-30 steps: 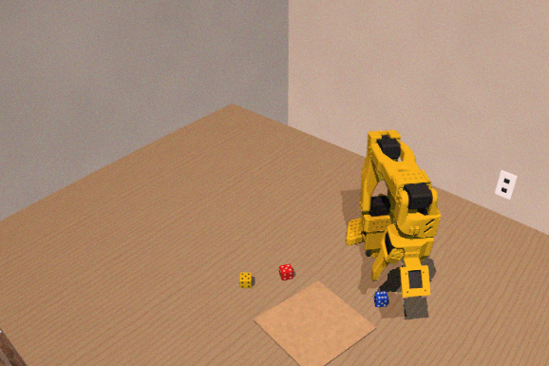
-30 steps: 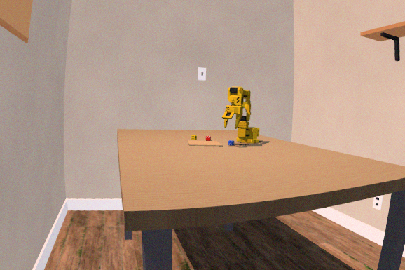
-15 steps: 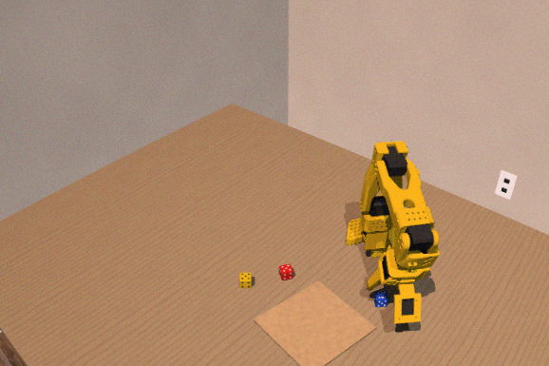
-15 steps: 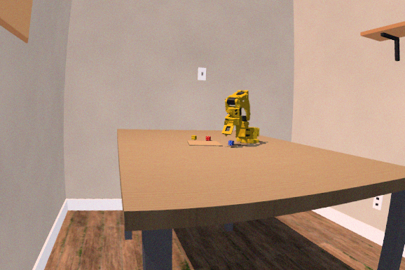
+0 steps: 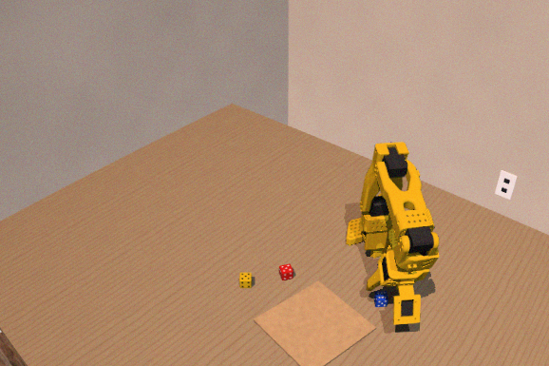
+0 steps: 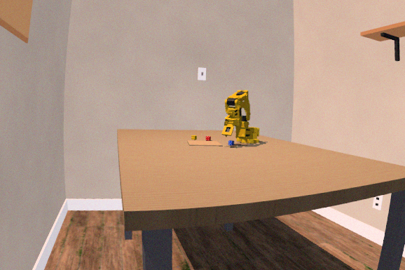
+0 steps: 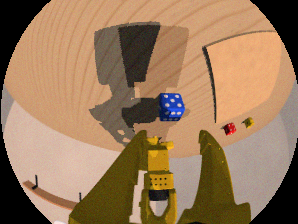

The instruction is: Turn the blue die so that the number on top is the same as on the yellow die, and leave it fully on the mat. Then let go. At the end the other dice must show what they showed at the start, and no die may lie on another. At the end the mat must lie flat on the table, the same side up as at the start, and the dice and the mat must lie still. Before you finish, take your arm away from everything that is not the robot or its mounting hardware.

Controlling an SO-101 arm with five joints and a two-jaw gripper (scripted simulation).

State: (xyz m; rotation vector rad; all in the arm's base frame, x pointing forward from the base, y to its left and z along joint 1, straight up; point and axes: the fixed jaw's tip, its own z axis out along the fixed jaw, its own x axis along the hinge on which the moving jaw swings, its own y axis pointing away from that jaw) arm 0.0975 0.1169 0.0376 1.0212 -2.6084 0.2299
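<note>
1. The blue die point(image 5: 381, 299) point(image 6: 230, 143) point(image 7: 171, 107) rests on the wooden table point(image 5: 157, 201) point(image 6: 224, 176) point(image 7: 65, 65), just off the tan mat point(image 5: 315, 324) point(image 6: 204, 143) point(image 7: 245, 72), near its right-hand corner in the top view; five white pips face up in the wrist view.
2. The gripper point(image 5: 388, 308) point(image 6: 226, 135) point(image 7: 173, 133), partly open with nothing in its grasp, hangs over the table beside the mat, on the blue die's side. In the wrist view, the blue die appears just beyond the gap between the fingertips.
3. The red die point(image 5: 286, 272) point(image 6: 208, 138) point(image 7: 229, 129) sits near the mat's far corner in the top view, apart from it.
4. The yellow die point(image 5: 245, 279) point(image 6: 193, 137) point(image 7: 249, 122) lies beyond the mat's upper-left edge in the top view, farther out than the red one. Its top number is too small to read surely.
5. The mat lies flat, and the yellow arm point(image 5: 413, 205) point(image 6: 247, 106) stands to its right, seen from above.
</note>
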